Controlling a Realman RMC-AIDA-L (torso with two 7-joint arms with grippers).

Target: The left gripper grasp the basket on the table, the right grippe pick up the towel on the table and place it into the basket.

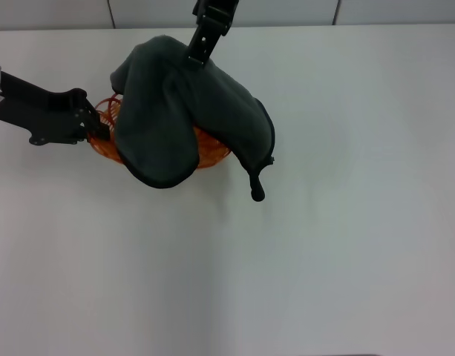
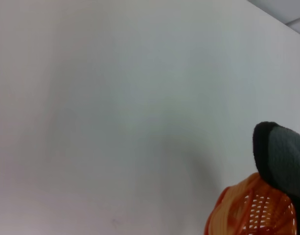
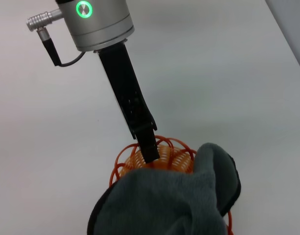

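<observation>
The orange wire basket (image 1: 212, 153) stands on the white table (image 1: 346, 245), mostly covered by the dark grey towel (image 1: 168, 111). My left gripper (image 1: 92, 127) reaches in from the left and is shut on the basket's left rim. From the far side, my right gripper (image 1: 200, 50) is shut on the towel's top, so the cloth hangs in two lobes over the basket. Its black corner tab (image 1: 257, 194) dangles past the right rim. The right wrist view shows the left gripper's fingers (image 3: 149, 147) on the basket (image 3: 140, 157) rim, with the towel (image 3: 164, 203) just in front. The left wrist view shows the basket (image 2: 252, 210) under a towel (image 2: 284, 156) lobe.
Bare white table surface lies in front of and to the right of the basket. A grey wall edge (image 1: 286, 11) runs along the table's far side.
</observation>
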